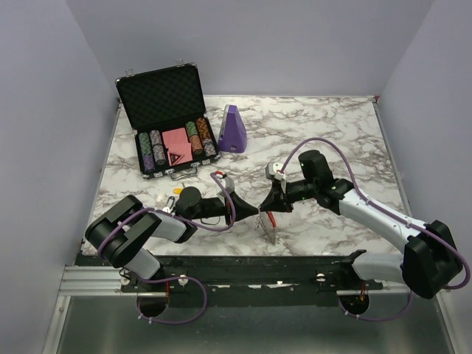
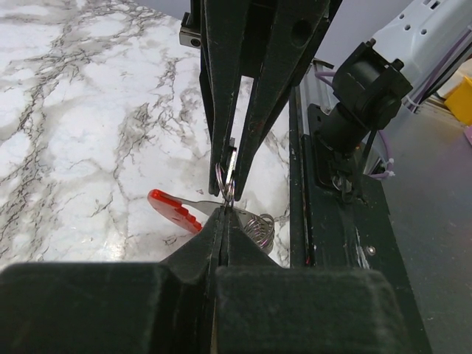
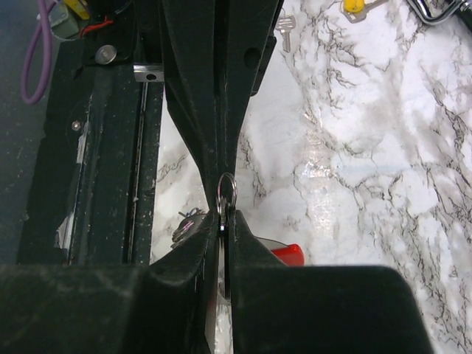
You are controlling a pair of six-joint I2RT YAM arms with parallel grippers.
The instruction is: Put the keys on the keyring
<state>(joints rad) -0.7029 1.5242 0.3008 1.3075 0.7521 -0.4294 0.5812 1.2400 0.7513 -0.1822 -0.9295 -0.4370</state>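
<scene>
Left gripper (image 2: 223,215): jaws pressed together on small silver ring (image 2: 228,190).
Right gripper (image 3: 224,217): pinching same ring from the right, near centre.

The left arm (image 1: 166,227) and right arm (image 1: 376,214) both pair black joints with pale grey shells, trail looping purple cables (image 1: 317,141), and end in slim black tapering fingers (image 2: 273,81).

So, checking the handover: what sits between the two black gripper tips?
A small silvery metal ring, where left gripper and right gripper meet tip to tip; both wrist views show it.
</scene>
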